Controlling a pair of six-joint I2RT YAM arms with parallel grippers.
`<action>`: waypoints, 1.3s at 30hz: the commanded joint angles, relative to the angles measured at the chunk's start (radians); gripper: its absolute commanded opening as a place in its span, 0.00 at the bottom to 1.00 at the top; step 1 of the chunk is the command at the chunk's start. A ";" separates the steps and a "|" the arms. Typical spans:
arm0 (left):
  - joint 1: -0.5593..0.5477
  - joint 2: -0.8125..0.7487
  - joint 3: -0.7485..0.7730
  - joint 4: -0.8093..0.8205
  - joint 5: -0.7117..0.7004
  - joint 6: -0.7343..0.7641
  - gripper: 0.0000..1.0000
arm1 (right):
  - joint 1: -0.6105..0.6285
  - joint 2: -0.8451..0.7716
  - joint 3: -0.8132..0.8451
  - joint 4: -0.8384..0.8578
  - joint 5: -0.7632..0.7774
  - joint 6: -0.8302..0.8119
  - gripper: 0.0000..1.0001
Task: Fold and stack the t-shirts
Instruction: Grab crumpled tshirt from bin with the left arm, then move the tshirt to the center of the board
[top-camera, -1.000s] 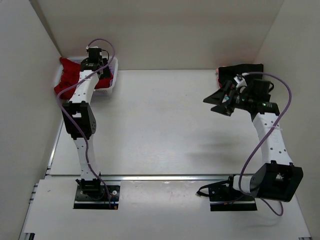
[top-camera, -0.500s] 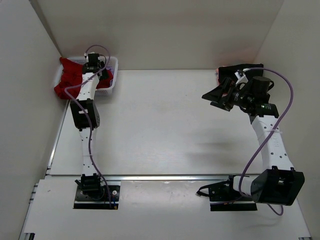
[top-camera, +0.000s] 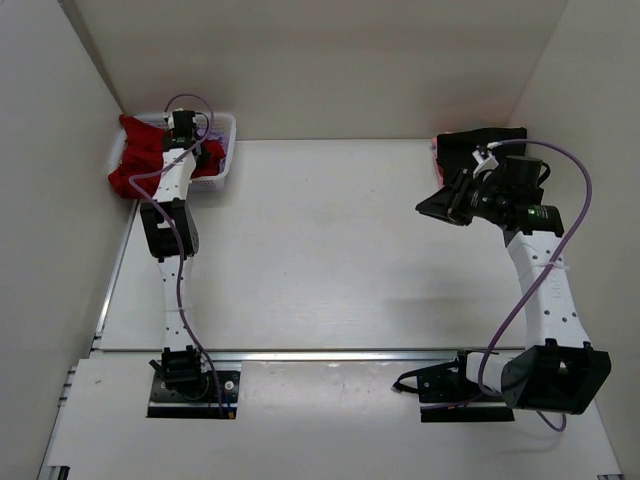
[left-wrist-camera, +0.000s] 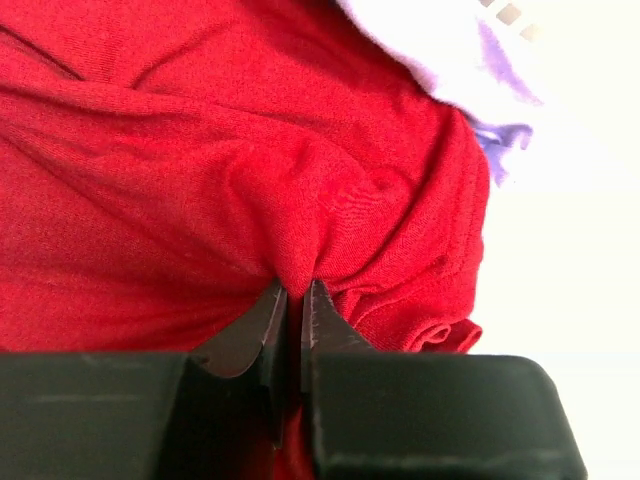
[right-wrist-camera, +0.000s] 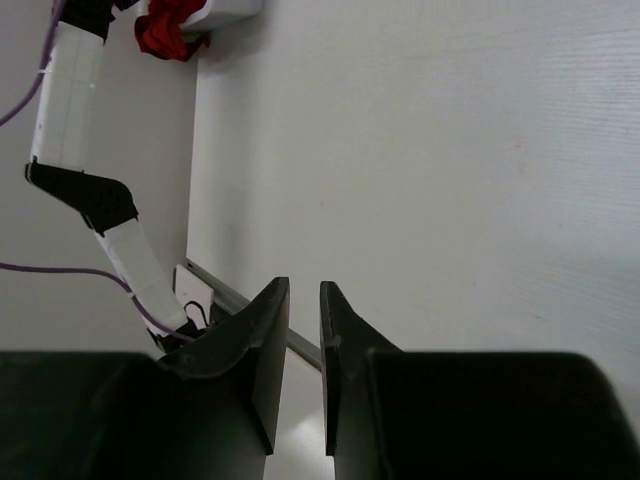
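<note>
White tabletop (top-camera: 320, 260) stretches between the two arms. Over the last second both grippers have gone from wide to narrow. The left gripper (left-wrist-camera: 294, 300) now pinches a ridge of the deep red t-shirt (left-wrist-camera: 200, 170) in the far-left basket (top-camera: 231, 150), so it looks ready to lift the shirt out. The right gripper (right-wrist-camera: 303, 320) is nearly closed, empty, and hovers over the table near the black t-shirt (top-camera: 495, 138).

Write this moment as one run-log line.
left claw: pinching red t-shirt in basket | right claw: nearly closed, empty, above table
</note>
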 joint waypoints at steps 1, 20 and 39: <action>-0.004 -0.113 0.036 0.035 -0.013 -0.006 0.00 | -0.004 0.018 0.088 -0.014 0.017 -0.082 0.17; -0.193 -0.730 -0.073 0.207 -0.114 0.223 0.00 | -0.099 -0.001 0.131 0.061 0.150 -0.112 0.15; -0.425 -1.079 -0.980 0.144 0.202 -0.137 0.60 | 0.100 0.131 0.226 -0.115 0.324 -0.313 0.37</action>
